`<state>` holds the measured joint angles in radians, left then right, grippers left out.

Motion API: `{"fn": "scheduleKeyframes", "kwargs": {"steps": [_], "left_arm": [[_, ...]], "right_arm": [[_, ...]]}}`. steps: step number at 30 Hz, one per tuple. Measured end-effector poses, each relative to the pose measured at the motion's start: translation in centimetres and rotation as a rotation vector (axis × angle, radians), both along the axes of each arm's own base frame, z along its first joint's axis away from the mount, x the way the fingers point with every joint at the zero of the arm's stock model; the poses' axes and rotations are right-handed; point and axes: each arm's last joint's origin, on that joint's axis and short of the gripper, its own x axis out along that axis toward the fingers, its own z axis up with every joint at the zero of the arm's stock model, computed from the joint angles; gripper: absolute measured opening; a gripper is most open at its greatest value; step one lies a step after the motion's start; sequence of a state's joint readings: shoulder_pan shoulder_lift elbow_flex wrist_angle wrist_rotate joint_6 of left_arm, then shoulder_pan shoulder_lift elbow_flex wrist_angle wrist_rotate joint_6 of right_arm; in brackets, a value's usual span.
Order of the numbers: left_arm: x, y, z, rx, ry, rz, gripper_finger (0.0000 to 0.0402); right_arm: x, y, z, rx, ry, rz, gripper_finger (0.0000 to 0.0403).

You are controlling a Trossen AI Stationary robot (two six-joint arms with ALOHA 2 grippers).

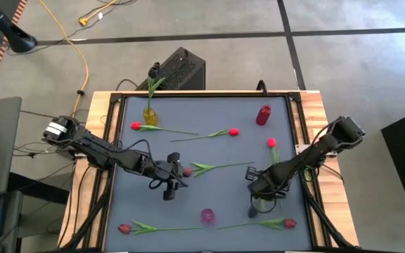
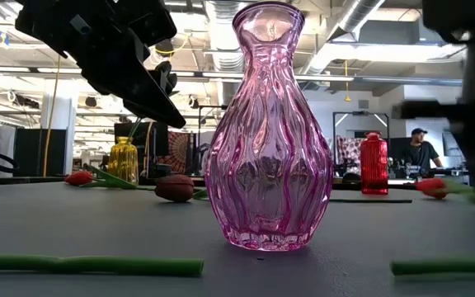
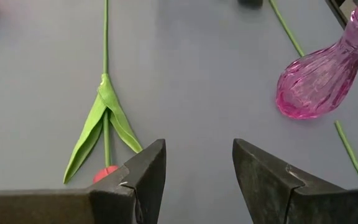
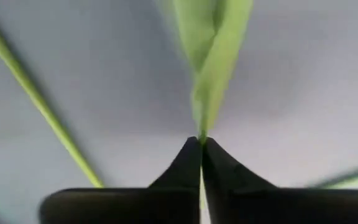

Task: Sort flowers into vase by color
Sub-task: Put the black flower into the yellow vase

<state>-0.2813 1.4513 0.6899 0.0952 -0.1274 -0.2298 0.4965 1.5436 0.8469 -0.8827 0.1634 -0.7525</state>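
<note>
Grey mat: dark table top (image 1: 223,204) in a wooden frame, seen from above; clock directions below are read on this high view, 12 at the far edge.
Left gripper: (image 1: 169,184) low over the mat at about 8 o'clock from centre; jaws spread apart with only bare mat between them in the left wrist view (image 3: 197,180).
Right gripper: (image 1: 253,209) at about 4 o'clock from centre, tips down at the mat; jaws pressed together, pinching a thin green stem just below its leaves (image 4: 213,56).
Right flower: red tulip (image 1: 271,143) at 3 o'clock, head toward 12, its stem running down toward the right gripper.
Centre flower: tulip (image 1: 209,167) lying flat at mid-table, head at the left gripper's side, stem pointing to 3 o'clock; its leaves and red head show just beside the left finger (image 3: 145,180).
Far flowers: two red tulips, one at 11 o'clock (image 1: 153,127), one at 12 o'clock (image 1: 220,133), both flat on the mat.
Near flowers: one tulip at 7 o'clock (image 1: 146,228), one at 5 o'clock (image 1: 269,224), both flat along the near edge.
Pink vase: (image 1: 207,216) glass, upright at 6 o'clock, between the two near flowers; no flower in it in the low view (image 2: 268,132).
Yellow vase: (image 1: 150,114) at 11 o'clock, holds one green stem with leaves (image 1: 151,88).
Red vase: (image 1: 263,114) at 1 o'clock, upright.
Room: a person (image 2: 420,153) stands well beyond the table in the low view.
</note>
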Motion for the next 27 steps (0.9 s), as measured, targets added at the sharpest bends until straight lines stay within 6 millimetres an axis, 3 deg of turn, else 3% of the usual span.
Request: {"fn": "scheduleKeyframes", "kwargs": {"steps": [7,11,20,23,27], "left_arm": [[0.0,0.0,0.0,-0.002,-0.001,0.001,0.0173],[0.0,0.0,0.0,-0.003,-0.002,0.001,0.0173],[0.4,-0.3,0.7,-0.002,-0.053,-0.066,0.0173],[1.1,-0.5,2.0,0.034,-0.106,-0.095,0.0173],[2.2,-0.8,4.1,0.082,-0.234,-0.131,0.0173]], "right_arm": [[2.9,0.5,3.5,0.058,-0.148,-0.053,0.0038],[4.5,0.4,5.7,0.119,-0.221,-0.092,0.0022],[6.7,-2.5,11.9,0.709,-0.471,-0.276,0.0017],[7.3,-4.1,14.1,0.856,-0.612,-0.422,0.0017],[8.4,-5.9,15.5,1.016,-0.706,-0.489,0.0017]]}}
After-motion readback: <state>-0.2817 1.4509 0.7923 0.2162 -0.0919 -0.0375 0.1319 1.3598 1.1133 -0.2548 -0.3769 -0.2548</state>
